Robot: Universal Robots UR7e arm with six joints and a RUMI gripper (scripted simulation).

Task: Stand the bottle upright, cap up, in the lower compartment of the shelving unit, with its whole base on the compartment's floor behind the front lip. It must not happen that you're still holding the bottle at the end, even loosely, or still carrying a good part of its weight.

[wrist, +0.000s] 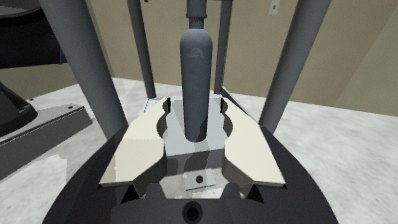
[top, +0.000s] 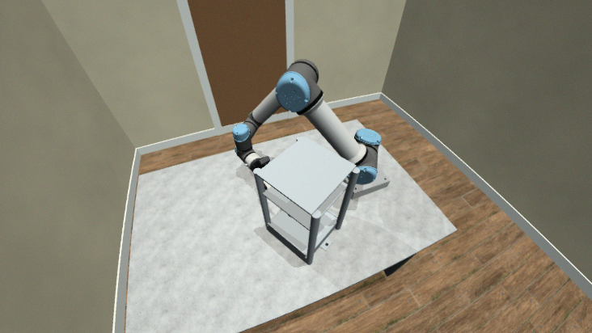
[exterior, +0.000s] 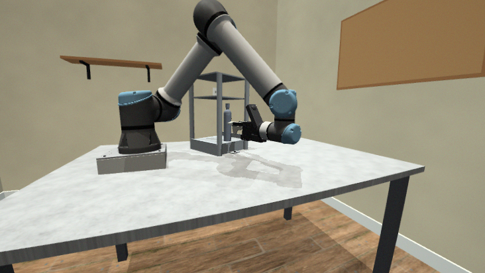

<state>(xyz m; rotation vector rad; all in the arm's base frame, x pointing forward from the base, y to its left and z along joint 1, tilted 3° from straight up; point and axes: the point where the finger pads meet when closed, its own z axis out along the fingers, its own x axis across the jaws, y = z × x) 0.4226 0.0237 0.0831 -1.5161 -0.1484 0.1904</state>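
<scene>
A slim grey bottle stands upright, cap up, on the floor of the lower compartment of the grey shelving unit. My gripper is level with the bottle's lower body at the unit's open side. Its cream fingers are open, with a gap on each side of the bottle, and the fingertips reach about as far as the bottle. In the top view the unit's top plate hides the bottle and the fingers.
The unit stands on a white marble table, with four round posts around the compartment. The arm's base block sits on the table beside the unit. A wooden wall shelf hangs far behind.
</scene>
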